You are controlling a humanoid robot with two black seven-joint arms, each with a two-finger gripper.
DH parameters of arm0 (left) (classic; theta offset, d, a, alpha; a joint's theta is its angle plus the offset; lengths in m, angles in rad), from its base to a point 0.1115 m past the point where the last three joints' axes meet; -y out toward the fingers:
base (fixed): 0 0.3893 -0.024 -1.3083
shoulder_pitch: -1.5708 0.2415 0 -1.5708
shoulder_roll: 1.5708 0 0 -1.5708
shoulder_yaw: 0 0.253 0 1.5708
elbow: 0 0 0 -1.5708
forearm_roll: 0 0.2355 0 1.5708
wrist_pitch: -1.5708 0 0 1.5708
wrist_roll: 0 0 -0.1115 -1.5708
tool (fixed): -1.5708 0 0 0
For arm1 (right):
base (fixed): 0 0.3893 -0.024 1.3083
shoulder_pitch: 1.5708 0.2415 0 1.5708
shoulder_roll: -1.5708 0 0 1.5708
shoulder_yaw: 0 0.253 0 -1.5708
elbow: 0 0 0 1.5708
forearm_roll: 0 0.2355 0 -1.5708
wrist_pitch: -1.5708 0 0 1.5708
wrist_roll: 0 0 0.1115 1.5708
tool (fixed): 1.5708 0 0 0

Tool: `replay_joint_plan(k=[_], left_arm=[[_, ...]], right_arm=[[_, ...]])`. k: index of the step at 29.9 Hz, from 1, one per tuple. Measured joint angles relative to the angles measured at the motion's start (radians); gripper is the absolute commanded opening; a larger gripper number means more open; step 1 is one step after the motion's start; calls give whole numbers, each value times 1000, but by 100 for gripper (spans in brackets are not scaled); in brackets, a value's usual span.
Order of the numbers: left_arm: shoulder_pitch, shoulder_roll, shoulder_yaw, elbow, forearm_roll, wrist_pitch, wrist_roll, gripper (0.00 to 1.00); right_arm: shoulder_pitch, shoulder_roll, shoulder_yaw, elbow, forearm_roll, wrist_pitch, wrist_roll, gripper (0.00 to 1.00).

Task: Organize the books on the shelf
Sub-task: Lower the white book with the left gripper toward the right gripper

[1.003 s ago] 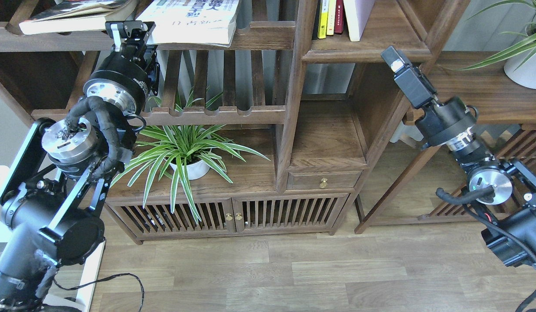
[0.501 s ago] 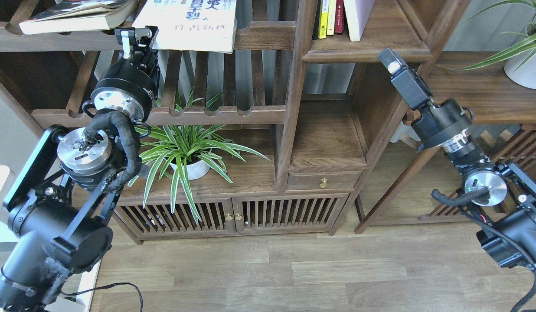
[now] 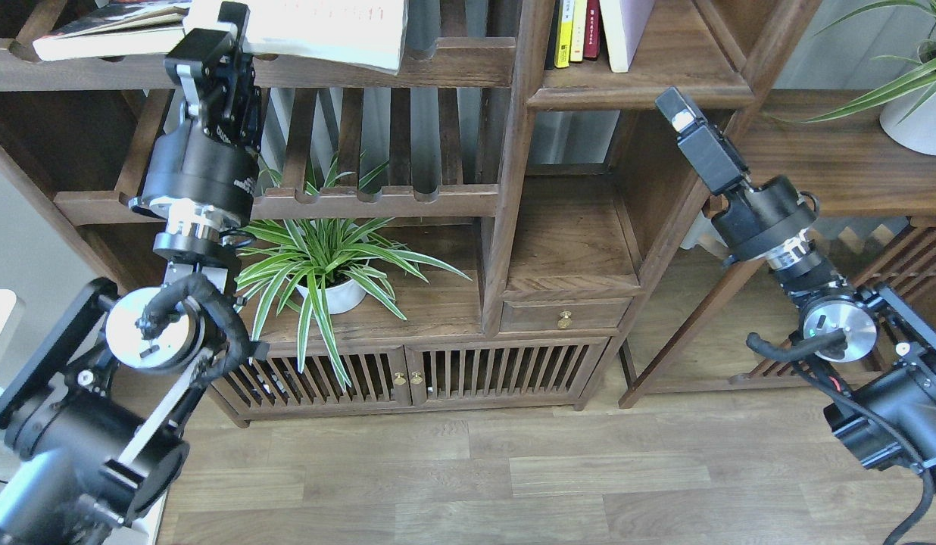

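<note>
the white book (image 3: 328, 30) lies flat on the upper slatted rack (image 3: 453, 72), its near edge overhanging the rack's front rail and its left near corner lifted a little at the top edge of the view. a second, dark-covered book (image 3: 108, 30) lies flat just to its left on the same rack, by the rack's left end. the left gripper (image 3: 222, 34) reaches up from below and appears clamped on that left near corner of the white book; its fingers are partly hidden by the cover, so the grip is a judgement rather than plain. the book's short side runs roughly along the rack's front edge, stretching rightward from the gripper.

the shelf (image 3: 634, 94), a solid-floored cubby, sits to the right past the upright post, where a pale book (image 3: 623, 30) and slim yellow and red spines (image 3: 574, 30) stand. so the carry looks to run rightward, and the right arm is the nearer one to the shelf. the right gripper (image 3: 684, 113) hangs below the shelf's front edge; it is seen end-on, so i cannot tell how far it is open, and it holds nothing visible.
</note>
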State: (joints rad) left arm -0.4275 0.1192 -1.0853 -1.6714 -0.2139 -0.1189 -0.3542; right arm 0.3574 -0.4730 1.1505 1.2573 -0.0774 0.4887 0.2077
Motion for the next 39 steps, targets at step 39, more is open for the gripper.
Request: replay_joint_plan(k=[39], left_arm=[[138,2,43,220,38,-370,249,0]], right_arm=[[82,262,-258,-10,25,0,-121,80]])
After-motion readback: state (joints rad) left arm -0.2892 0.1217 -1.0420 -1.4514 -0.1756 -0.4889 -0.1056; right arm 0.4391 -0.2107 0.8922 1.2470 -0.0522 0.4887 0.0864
